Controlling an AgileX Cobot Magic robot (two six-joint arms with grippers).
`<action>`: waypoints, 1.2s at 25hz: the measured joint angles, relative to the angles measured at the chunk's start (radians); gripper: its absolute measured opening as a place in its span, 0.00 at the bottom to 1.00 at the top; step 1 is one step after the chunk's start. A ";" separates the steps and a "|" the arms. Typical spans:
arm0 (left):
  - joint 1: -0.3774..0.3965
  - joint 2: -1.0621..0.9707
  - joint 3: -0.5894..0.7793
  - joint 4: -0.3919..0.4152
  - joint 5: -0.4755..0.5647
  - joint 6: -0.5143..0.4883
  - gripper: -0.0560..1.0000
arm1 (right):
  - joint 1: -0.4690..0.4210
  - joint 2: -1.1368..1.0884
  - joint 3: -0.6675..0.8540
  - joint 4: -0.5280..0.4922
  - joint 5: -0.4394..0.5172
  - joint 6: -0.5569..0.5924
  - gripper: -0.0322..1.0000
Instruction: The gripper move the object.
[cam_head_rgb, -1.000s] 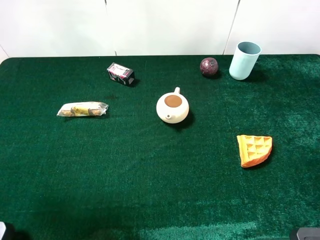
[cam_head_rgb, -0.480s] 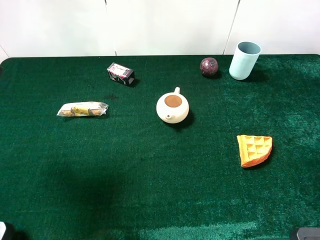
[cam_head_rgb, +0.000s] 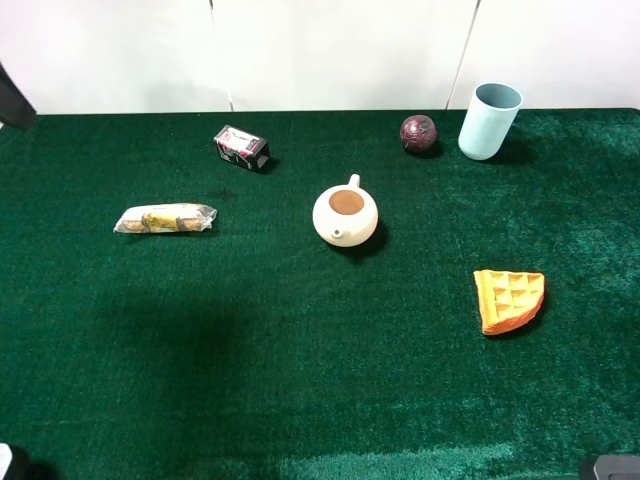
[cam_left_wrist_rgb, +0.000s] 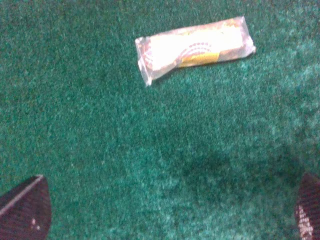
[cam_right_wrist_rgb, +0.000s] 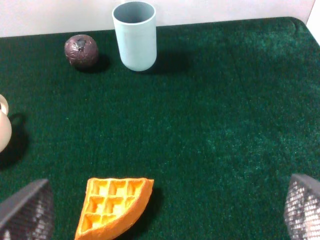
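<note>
As L gripper (cam_left_wrist_rgb: 165, 212) gapes, box (cam_head_rgb: 241, 148) well apart

On the green table (cam_head_rgb: 300, 360) lie six single things: one black box (cam_head_rgb: 241, 148), one wrapped snack bar (cam_head_rgb: 165, 218), one cream teapot (cam_head_rgb: 345, 215), one dark red ball (cam_head_rgb: 419, 132), one pale blue cup (cam_head_rgb: 489, 121), one orange waffle wedge (cam_head_rgb: 509, 298).

Deep green counter (cam_head_rgb: 300, 380) all across. The box (cam_head_rgb: 241, 147) is black with pink and white print. The snack bar (cam_head_rgb: 165, 218) shows clear wrap, yellow inside. Cream teapot (cam_head_rgb: 345, 215), brown within. Dark red ball (cam_head_rgb: 419, 132), pale blue cup (cam_head_rgb: 489, 121), and an orange waffle (cam_head_rgb: 509, 298) with a yellow grid pattern.
</note>
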 joint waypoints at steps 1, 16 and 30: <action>0.000 0.014 -0.012 0.000 0.000 0.000 0.99 | 0.000 0.000 0.000 0.000 0.000 0.000 0.70; -0.201 0.313 -0.279 0.071 -0.009 -0.046 0.99 | 0.000 0.000 0.000 0.000 0.000 0.000 0.70; -0.300 0.639 -0.590 0.070 0.006 0.041 0.99 | 0.000 0.000 0.000 0.000 0.000 0.000 0.70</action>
